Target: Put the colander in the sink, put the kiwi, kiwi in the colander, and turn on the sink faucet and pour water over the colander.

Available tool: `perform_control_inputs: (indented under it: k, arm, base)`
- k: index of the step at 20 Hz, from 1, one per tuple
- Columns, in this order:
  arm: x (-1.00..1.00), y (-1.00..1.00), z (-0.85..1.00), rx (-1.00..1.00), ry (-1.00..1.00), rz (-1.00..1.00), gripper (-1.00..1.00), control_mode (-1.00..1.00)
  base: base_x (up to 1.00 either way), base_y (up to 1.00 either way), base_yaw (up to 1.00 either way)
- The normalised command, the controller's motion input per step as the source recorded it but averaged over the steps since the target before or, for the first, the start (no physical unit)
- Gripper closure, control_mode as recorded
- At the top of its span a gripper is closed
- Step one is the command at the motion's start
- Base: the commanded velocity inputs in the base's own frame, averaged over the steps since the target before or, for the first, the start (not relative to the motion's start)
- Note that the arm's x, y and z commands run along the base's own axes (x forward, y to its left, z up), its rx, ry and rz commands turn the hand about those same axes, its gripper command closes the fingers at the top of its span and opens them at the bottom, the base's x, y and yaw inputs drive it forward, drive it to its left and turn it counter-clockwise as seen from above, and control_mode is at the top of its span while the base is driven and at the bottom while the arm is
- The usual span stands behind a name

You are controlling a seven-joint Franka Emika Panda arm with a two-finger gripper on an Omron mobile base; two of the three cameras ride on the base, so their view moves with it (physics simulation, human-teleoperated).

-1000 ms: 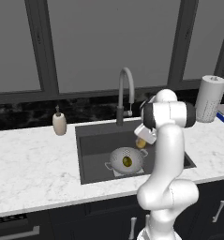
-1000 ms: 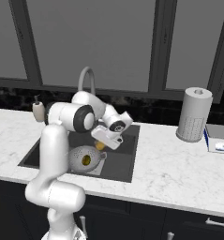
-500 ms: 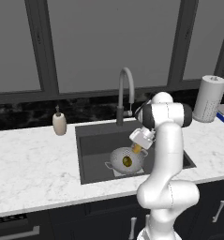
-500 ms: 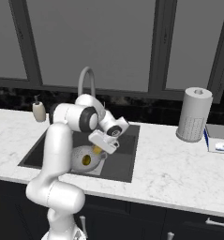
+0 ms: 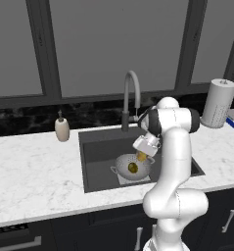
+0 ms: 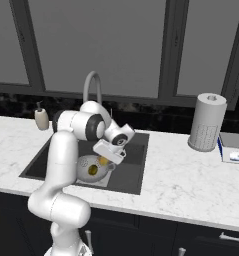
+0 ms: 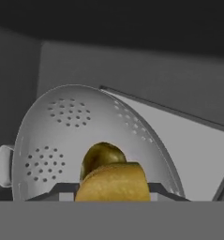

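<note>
While the sink (image 5: 96, 147) already holds the colander (image 5: 124, 164) on the lighter square of its floor, the risks sit above that bowl. Behind the colander, the sink faucet (image 5: 130, 95) looks dry, so rinsing is not yet done. Over the colander's rim hangs the gripper (image 5: 141, 157), pinching the yellow kiwi (image 7: 112, 182) between its jaws; 1 olive kiwi (image 5: 132, 167) already lies inside the colander. If the jaws part while off-centre, I judge the yellow fruit could strike the rim and roll onto the sink floor. Dropped straight onto the olive kiwi, it might bounce out instead.
</note>
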Motion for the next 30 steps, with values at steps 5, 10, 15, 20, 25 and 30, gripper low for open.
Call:
perform_control_inputs:
  k: [5,10,15,20,25,30]
  arm:
    - [-0.1,0.24,-0.01,-0.06,0.0,0.0,-1.0,-1.0]
    - [-0.16,0.13,0.0,-0.01,0.0,0.0,-1.0,-1.0]
    - [-0.31,0.01,0.0,0.0,0.0,0.0,-1.0,-1.0]
    - [-0.29,0.0,0.11,0.0,0.0,0.0,-1.0,-1.0]
    - [-0.37,0.0,0.51,0.0,-0.01,0.0,-1.0,-1.0]
    - [-0.43,-0.06,0.62,0.0,-0.05,0.0,-1.0,-1.0]
  base:
    - [0.0,0.0,0.0]
    - [0.0,0.0,0.0]
    - [0.0,0.0,0.0]
    - [0.0,0.0,0.0]
    - [0.0,0.0,0.0]
    - [0.0,0.0,0.0]
